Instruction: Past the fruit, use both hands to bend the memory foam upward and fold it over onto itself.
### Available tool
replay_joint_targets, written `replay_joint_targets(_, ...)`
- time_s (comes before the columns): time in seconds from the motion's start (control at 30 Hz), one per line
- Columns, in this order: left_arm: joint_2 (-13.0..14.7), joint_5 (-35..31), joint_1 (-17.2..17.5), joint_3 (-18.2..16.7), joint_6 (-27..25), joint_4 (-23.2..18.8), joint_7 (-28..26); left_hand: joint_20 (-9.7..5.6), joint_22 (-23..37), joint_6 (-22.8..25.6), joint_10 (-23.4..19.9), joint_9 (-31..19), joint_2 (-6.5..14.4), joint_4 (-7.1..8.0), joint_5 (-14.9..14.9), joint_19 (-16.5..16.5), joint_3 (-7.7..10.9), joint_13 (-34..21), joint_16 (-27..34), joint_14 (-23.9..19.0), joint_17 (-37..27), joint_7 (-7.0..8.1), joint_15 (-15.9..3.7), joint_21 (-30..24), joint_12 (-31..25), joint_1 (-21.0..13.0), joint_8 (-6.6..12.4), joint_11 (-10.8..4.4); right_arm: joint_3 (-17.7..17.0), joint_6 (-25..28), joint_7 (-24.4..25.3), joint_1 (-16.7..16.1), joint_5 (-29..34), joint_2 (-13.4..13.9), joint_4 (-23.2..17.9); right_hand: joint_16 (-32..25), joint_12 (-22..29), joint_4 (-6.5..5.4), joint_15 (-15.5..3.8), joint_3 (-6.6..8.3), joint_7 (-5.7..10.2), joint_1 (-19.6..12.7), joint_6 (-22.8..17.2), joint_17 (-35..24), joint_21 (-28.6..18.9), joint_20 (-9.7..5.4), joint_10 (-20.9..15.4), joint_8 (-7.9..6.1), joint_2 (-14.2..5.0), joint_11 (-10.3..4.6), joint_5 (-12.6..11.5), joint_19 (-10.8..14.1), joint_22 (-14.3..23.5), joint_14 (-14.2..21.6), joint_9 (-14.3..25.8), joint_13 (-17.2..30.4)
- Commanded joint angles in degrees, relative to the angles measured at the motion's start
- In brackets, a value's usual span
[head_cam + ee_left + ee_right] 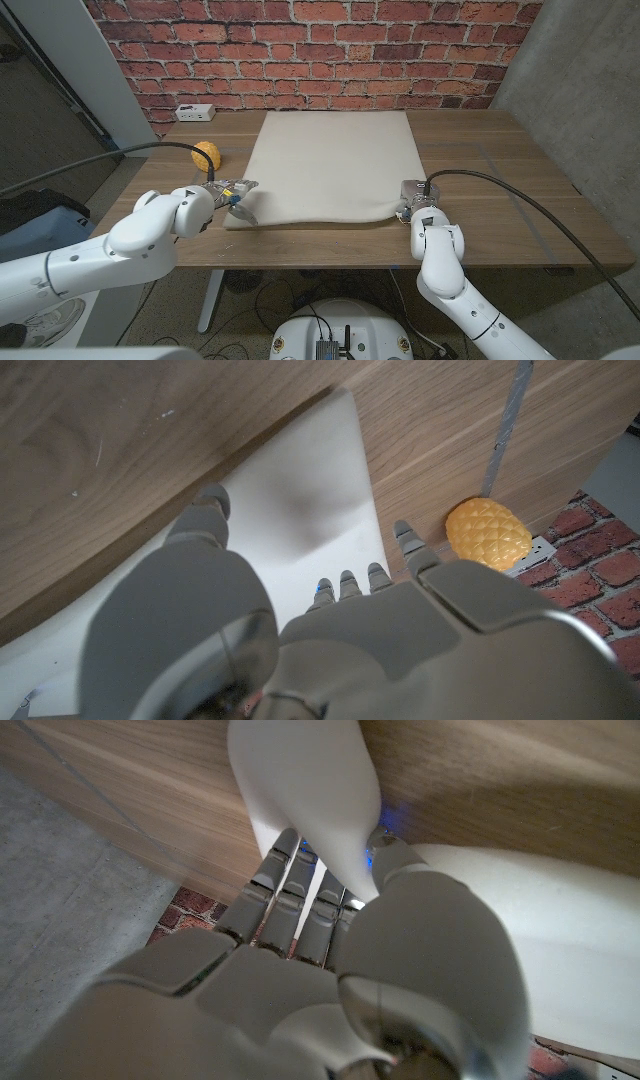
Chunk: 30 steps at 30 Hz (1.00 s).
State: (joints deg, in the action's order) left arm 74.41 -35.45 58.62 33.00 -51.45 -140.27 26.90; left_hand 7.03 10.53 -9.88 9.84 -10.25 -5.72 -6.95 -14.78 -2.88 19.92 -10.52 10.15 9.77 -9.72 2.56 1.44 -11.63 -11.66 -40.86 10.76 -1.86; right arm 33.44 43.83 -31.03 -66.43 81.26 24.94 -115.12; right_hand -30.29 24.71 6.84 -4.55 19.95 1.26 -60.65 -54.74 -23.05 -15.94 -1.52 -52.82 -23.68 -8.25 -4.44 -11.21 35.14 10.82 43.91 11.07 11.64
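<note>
At the near edge of a wooden table (520,190), the robot's left hand (228,192) reaches in from the left and hovers open at the near-left corner of a cream memory foam (330,165) sheet, not yet gripping it, as its wrist view shows (330,650). The left arm (110,250) comes in low from the near-left, forearm angled toward the corner. Across from it, the right hand (418,200) grips the foam's near-right corner; in the right wrist view (330,950) the corner is pinched between the thumb and the closed fingers and bends up out of the grasp. The right arm (445,275) rises almost straight from the near edge, with a black cable (520,205) looping off to the right. The foam lies mostly flat along the middle of the table, stretching from the near edge toward the far one, its near-right corner slightly lifted. Just left of it, beyond the left hand, sits a yellow fruit (206,156), apart from the foam. Farther back a white power strip (194,111) rests at the far-left corner, before a red brick wall (320,50).
</note>
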Motion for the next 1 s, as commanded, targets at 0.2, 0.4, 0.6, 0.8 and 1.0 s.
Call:
replay_joint_targets(0.2,-1.84,-10.09,-2.74,5.93,-0.7,0.52,4.5,2.0,0.25,-5.1,3.68,-0.21,-2.16,-0.05,-0.83,2.01,-2.25,-0.38,0.11,1.23,-0.24,-0.62,1.63,0.57,0.44,0.31,-0.49,1.19,2.46,6.63,15.1,2.74,-16.98,3.91,-2.77,-2.6,1.93,-0.02,-6.53,-0.27,0.42,1.36,-7.47,-2.31,-0.65,1.52,-4.47,-0.03,-0.8,4.17,0.11,0.96,0.23,4.0,-0.14,0.43)
replay_joint_targets(0.4,-5.33,-29.84,-2.08,10.3,-1.83,3.04,8.99,1.52,0.31,-8.15,6.18,-0.26,-1.0,-0.14,-1.76,4.01,-2.57,-0.44,0.07,2.31,-0.29,0.02,1.59,0.71,0.77,-1.06,-0.67,0.84,0.55,6.07,21.72,1.59,-26.67,5.52,-5.55,-3.0,2.9,1.1,-5.34,0.39,-1.56,0.61,-8.54,-2.55,-0.81,1.94,-6.03,0.25,-0.45,5.94,0.09,1.16,0.26,5.73,-0.07,1.12)
replay_joint_targets(0.6,-10.68,-48.87,3.09,8.81,-0.78,8.14,7.94,0.06,0.21,-8.27,4.81,-0.26,2.7,-1.1,-2.38,0.64,-1.11,-0.44,0.8,-0.48,-0.24,0.82,-0.44,-0.74,-0.17,-5.41,0.17,-0.85,-6.22,0.98,29.95,-2.39,-42.37,6.24,-8.57,-3.11,3.21,1.56,-4.75,0.7,-1.77,0.28,-9.06,-2.84,-0.77,2.13,-6.31,0.4,-0.35,6.41,0.09,0.95,0.27,5.99,-0.02,1.47)
replay_joint_targets(0.8,-17.74,-59.7,9.49,4.42,-1.59,14.85,-4.8,-3.16,0.13,-2.4,-3.08,-0.22,4.8,-2.42,-1.84,-7.59,-0.37,-0.37,1.4,-9.25,-0.11,2.03,-3.85,-2.88,-2.36,-11.87,2.05,-3.53,-8.12,-1.43,34.26,-3.4,-51.73,9.61,-9.89,-3.08,3.26,1.58,-4.86,0.71,-2.07,0.43,-9.01,-3.37,-0.63,2.36,-5.95,0.72,-0.36,5.81,0.16,0.51,0.29,5.27,0.04,1.79)
replay_joint_targets(1.0,-28.11,-66.44,12.69,0.54,-7.23,24.63,-23.11,-5.19,0.37,5.46,-11.09,-0.22,4.19,-2.06,-0.59,-15.12,-1.82,-0.35,1.77,-18.93,-0.1,4.42,-8.48,-4.85,-3.54,-15.03,3.28,-7.2,-12.77,-7.39,36.36,-5.7,-64.21,12.59,-10.33,-2.86,3.41,1.62,-5.15,0.82,-1.83,0.5,-9.04,-3.58,-0.63,2.38,-5.9,0.87,-0.35,5.53,0.13,0.44,0.29,4.81,0.16,2.03)
